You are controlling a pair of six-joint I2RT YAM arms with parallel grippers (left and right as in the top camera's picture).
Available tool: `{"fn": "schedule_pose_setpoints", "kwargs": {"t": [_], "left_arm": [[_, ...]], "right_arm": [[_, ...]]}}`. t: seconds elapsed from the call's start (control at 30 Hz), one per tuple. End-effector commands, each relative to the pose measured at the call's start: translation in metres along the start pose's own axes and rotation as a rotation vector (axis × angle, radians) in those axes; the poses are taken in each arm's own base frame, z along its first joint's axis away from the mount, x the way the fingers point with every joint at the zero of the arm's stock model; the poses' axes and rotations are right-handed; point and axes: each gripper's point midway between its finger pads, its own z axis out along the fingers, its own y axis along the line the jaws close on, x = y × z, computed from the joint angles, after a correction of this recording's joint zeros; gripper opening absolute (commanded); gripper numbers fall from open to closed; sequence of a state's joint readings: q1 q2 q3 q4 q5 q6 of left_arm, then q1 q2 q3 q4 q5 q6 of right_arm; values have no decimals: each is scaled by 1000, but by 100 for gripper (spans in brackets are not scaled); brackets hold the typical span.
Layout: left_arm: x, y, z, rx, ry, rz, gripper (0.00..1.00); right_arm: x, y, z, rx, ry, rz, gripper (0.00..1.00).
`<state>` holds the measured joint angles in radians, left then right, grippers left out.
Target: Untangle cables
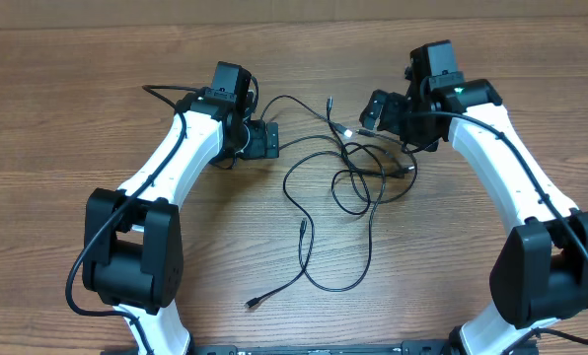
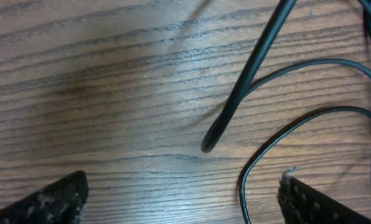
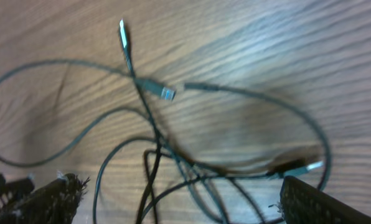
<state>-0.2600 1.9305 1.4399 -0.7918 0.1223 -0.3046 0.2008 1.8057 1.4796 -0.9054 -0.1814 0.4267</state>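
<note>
Table [image 1: 57, 108]: brown wood-grain surface, dark streaks running lengthwise, fills every view, with a pale glare patch in both wrist views. It carries the knot [image 1: 371, 170], where the cables [image 1: 345, 148] cross and loop. Left arm [image 1: 166, 163], white shells with black joints, reaches in from the knot's left. Right arm [image 1: 511, 158], same build, comes in from the knot's right. Left gripper [image 1: 269, 141] sits just left of the knot, fingers [image 2: 55, 202] spread wide, only wood and a slack loop of cord between them. Right gripper [image 1: 368, 116] hangs just above the knot toward the far edge, fingers [image 3: 45, 199] likewise apart, gripping nothing, the tangle flat on the wood below. The cables are thin black cords lying between the two grippers, with long loops trailing from the knot toward the near edge. Silvery tip [image 1: 348, 131] lies just beyond the knot, and a dark plug [image 1: 330, 102] farther beyond. Another plug [image 1: 302, 230] lies near-left of the knot, and a loose end [image 1: 254, 301] farther out the same way. Green light [image 1: 459, 92] glows on the right arm, up and right of the knot.
</note>
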Motion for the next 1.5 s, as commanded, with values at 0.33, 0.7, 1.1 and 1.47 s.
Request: {"fn": "schedule_pose_setpoints", "kwargs": {"t": [0.33, 0.7, 1.1, 1.47], "left_arm": [[-2, 6, 4, -24, -2, 5, 100], [-2, 6, 4, -24, -1, 5, 100], [0, -4, -6, 229, 49, 41, 100], [2, -24, -23, 468, 50, 148, 100]], "right_arm": [[44, 48, -3, -104, 114, -270, 29], [81, 32, -8, -69, 275, -245, 30], [101, 134, -53, -722, 381, -324, 4], [33, 181, -92, -980, 303, -75, 4]]}}
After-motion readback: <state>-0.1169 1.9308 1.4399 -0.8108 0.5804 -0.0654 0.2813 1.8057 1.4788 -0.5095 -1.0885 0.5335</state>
